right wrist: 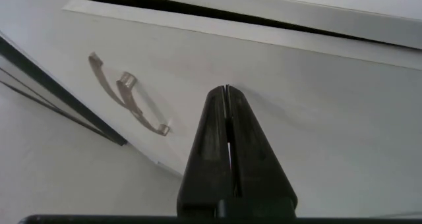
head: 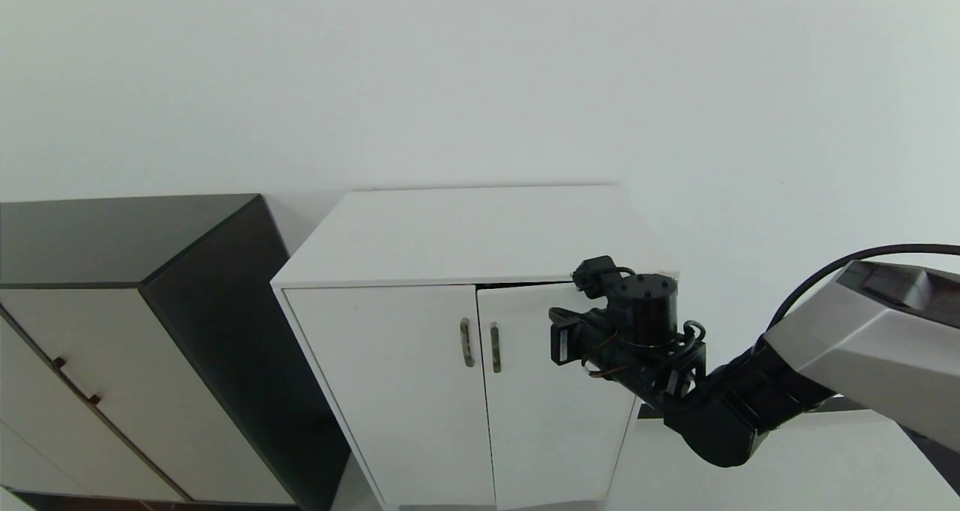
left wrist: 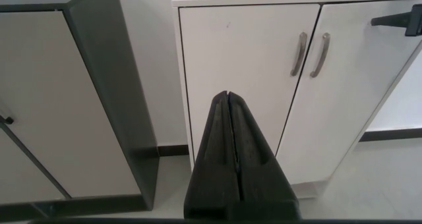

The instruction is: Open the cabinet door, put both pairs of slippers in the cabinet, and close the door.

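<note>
- White laminate is covering the cabinet (head: 465, 233), which is standing against a pale wall (head: 480, 76) with its two doors facing the robot.
- The cabinet's right door (head: 555, 421) is standing slightly ajar: a thin dark gap is showing between its top edge and the cabinet's top panel.
- The cabinet's left door (head: 390, 391) is lying flush with the frame.
- Two slim metal handles are running upright either side of the seam where the cabinet's doors meet, the left handle (head: 466, 342) on the left door and the right handle (head: 495, 347) on the right door.
- The right gripper (right wrist: 227, 92) is hovering in front of the cabinet's right door, near its upper part and out toward the hinge side from the right handle. Its fingers are pressing together with nothing between them. Whether the tips are touching the door panel I cannot tell.
- The left gripper (left wrist: 227, 99) is hanging low before the cabinet's left door, well back from it. Its fingers are likewise lying together, holding nothing.
- A dark cabinet (head: 217, 331) with pale fronts is standing just beside the white cabinet's left side, with a narrow gap between the two.
- Light floor (left wrist: 369, 184) is showing beneath the white cabinet's front edge.
</note>
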You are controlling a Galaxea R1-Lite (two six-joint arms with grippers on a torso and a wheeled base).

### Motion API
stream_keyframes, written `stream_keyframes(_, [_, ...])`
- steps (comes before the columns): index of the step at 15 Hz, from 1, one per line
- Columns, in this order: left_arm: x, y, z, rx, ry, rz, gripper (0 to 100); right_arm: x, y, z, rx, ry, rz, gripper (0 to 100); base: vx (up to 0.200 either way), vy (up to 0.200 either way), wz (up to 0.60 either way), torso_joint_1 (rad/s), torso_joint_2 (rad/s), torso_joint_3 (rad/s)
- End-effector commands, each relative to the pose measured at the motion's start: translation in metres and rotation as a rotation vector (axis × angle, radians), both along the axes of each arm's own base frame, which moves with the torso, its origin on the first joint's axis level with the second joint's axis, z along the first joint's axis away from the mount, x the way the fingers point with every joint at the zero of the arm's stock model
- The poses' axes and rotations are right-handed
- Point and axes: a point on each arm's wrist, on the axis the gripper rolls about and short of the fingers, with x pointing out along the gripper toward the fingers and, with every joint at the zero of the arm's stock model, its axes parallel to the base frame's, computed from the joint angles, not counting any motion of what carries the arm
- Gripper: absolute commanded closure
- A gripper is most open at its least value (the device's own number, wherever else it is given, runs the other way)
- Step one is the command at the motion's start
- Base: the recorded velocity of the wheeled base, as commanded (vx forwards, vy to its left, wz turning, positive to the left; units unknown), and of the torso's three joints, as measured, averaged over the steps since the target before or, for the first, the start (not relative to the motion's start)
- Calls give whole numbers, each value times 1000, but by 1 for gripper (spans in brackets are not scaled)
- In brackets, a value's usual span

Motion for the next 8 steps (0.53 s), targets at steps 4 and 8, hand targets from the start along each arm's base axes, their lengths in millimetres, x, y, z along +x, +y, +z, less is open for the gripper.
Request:
stream_keyframes(4, [0,0,0,0,0,1,100,11,-1,-10,-5,10,-19,100,0,0,0,0,0,0])
stream_keyframes(8, [0,0,0,-2,0,0,100,12,-2,-9,-3,7,-22,100,0,0,0,0,0,0])
